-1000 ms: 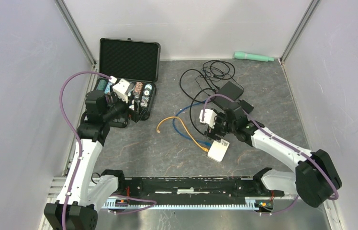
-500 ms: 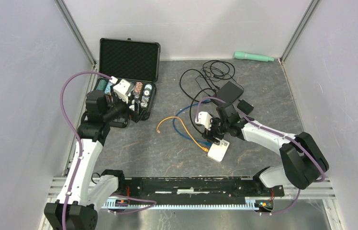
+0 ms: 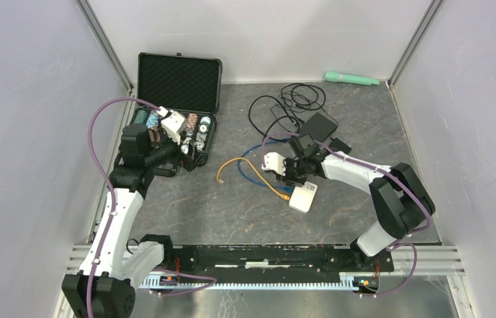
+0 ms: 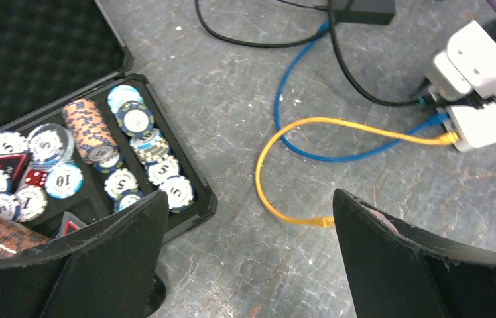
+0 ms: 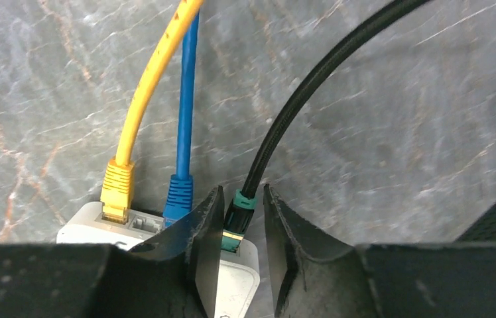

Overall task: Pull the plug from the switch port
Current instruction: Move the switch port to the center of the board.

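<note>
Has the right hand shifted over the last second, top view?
Yes. The right hand has lowered and turned, its fingers staying nearly in place at the white switch box.

Lower left of the right wrist view, the blue plug (image 5: 180, 192) and yellow plug (image 5: 117, 189) crowd the right gripper (image 5: 240, 228) around the green-collared plug (image 5: 237, 215). Bare tabletop (image 5: 398, 132) lies open at right.

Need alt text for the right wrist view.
Right gripper fingers straddle the black cable's teal plug seated in the white switch. Beside it, blue and yellow plugs are also seated.
</note>
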Motion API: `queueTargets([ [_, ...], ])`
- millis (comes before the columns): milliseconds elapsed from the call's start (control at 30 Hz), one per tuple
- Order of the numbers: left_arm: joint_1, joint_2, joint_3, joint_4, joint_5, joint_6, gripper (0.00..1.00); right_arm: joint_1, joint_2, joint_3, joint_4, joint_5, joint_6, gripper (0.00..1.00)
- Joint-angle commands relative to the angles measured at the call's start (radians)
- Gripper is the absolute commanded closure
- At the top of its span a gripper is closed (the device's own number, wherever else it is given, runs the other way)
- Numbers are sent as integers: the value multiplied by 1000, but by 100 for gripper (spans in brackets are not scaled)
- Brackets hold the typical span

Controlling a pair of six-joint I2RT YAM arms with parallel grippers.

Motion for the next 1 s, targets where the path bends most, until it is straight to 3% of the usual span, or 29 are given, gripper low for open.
queueTargets([
  [0,4,7,-1,-33,100,111,0,-3,70,119,-49,-9,-178,67],
  [167,4,-9,-33,-10,108,73,0,-10,189,278,-128,-24,-240,65],
  [233,4,-14,-47,0,101,66,0,-14,202,323,-150,-27,-220,52],
  [300,4,-14,-52,-1,93,68,0,-24,168,332,-136,-29,-173,29],
  [433,4,3,-52,-1,80,87,0,-55,43,293,-122,-61,-81,3],
  [667,-2,54,-80,-1,168,195,0,-150,-158,85,-90,-130,28,2],
  [867,-51,96,-103,-6,264,236,0,-332,-117,33,-139,-300,67,2],
  [967,-140,128,-103,-30,259,289,0,-359,-77,20,-120,-319,91,2],
])
